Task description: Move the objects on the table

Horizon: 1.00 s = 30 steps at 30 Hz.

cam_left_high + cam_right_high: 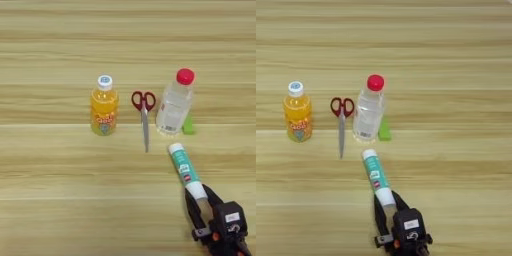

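Observation:
A teal-and-white tube [184, 168] lies flat on the table [60, 170], its capped end pointing away from me. My right gripper [201, 201] comes in from the bottom edge and stands open, its two black fingers [377, 210] either side of the tube's near white end [385, 196]. Further back, an orange juice bottle [104, 106] with a white cap stands at the left. Red-handled scissors [144, 116] lie beside it with their blades toward me. A clear bottle [175, 104] with a red cap stands to the right, and a small green block [385, 130] shows partly behind its base.
The bottles, scissors and block form a row across the middle of the table. Bare wood lies behind the row, at the near left [75, 215] and at the right [466, 150].

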{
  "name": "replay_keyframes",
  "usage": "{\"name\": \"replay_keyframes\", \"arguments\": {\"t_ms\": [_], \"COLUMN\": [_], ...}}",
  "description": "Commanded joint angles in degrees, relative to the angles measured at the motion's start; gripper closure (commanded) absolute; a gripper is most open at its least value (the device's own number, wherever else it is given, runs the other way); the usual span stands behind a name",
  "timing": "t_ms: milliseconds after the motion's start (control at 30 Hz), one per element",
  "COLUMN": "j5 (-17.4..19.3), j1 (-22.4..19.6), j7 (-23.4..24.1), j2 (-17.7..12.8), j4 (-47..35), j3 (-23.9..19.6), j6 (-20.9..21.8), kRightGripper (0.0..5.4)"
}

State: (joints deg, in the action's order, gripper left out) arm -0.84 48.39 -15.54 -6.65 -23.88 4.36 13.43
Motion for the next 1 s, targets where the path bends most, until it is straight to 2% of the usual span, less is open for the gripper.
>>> {"name": "replay_keyframes", "arguments": {"t_ms": [33, 133, 433, 567, 767, 1000], "j5": [-0.9, -0.5, 6.4, 7.6, 11.9, 12.8], "j1": [0.3, -1.1, -8.9, -11.6, -18.6, -25.7], "j7": [0.3, 0.2, -1.0, -0.8, -0.3, 0.8], "j2": [-0.8, -0.7, -0.5, -0.1, 0.9, 1.6], "j4": [-1.7, -2.7, -5.8, -6.3, -6.5, -5.5], "j3": [1.6, 2.9, 4.1, 4.7, 4.8, 4.7], "j6": [3.0, 1.9, -9.1, -12.0, -21.1, -26.9], "kRightGripper": [3.69, 3.69, 3.69, 3.69, 3.69, 3.69]}}
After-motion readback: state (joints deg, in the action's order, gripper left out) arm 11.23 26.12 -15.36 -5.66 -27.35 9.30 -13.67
